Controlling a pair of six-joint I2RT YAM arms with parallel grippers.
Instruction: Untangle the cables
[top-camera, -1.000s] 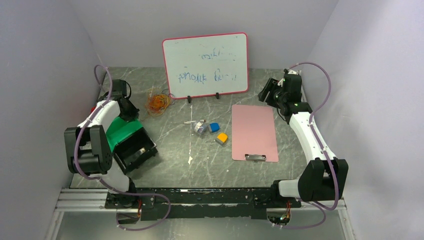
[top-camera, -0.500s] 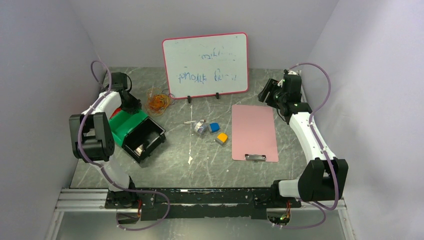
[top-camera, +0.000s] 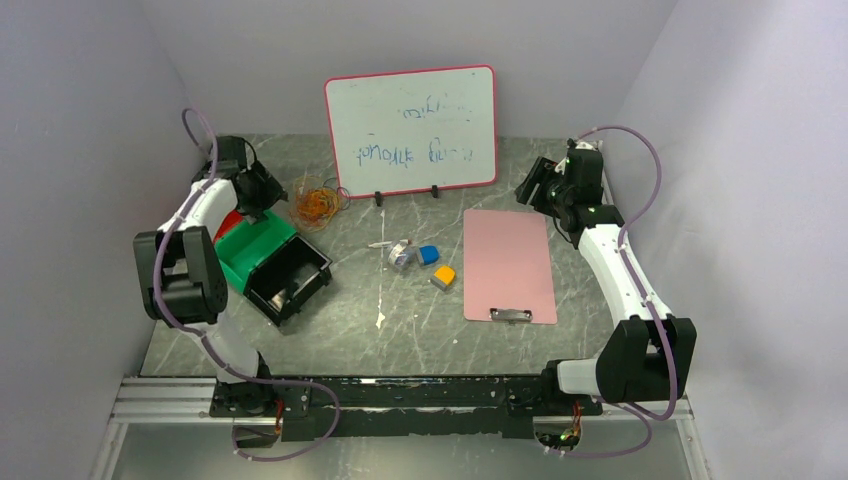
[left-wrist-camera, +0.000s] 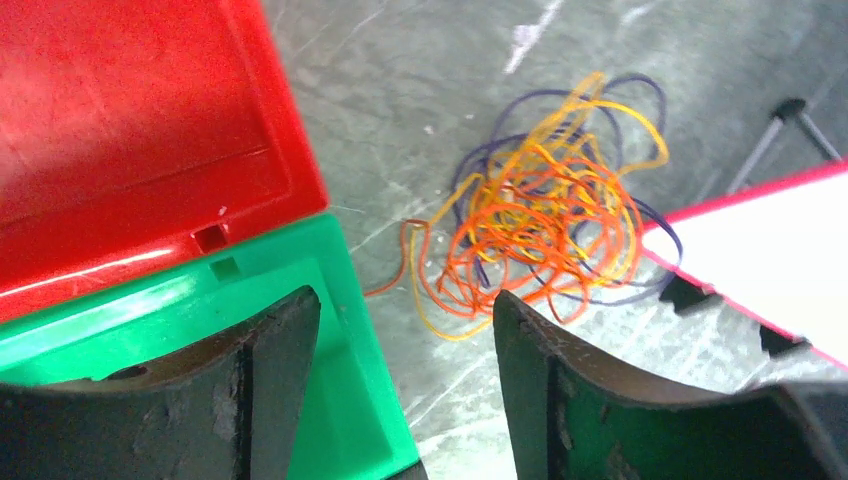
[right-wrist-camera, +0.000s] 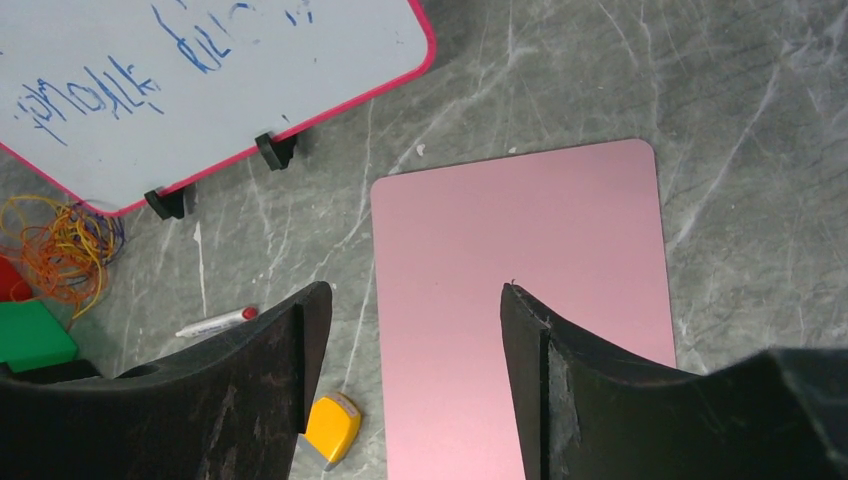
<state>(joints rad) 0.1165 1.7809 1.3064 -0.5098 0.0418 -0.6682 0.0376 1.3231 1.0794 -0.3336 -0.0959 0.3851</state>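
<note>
Grey marbled tabletop (top-camera: 420, 335) lies between pale walls. At far left, the left gripper (left-wrist-camera: 405, 300) hangs with jaws apart over the edge of a green-and-red plastic box (left-wrist-camera: 130, 130). Just beyond lie the tangled orange, yellow and purple cables (left-wrist-camera: 545, 225), on the tabletop beside a red-framed whiteboard (top-camera: 410, 130). Further right, the right gripper (right-wrist-camera: 405, 300), jaws also apart, hovers above a pink clipboard (right-wrist-camera: 520, 250).

Unreadable blue scrawl on whiteboard (top-camera: 410, 105)

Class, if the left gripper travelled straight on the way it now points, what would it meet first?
Most likely the near loops of the cables on the table, just clearing the green box; the left gripper height is unclear.
</note>
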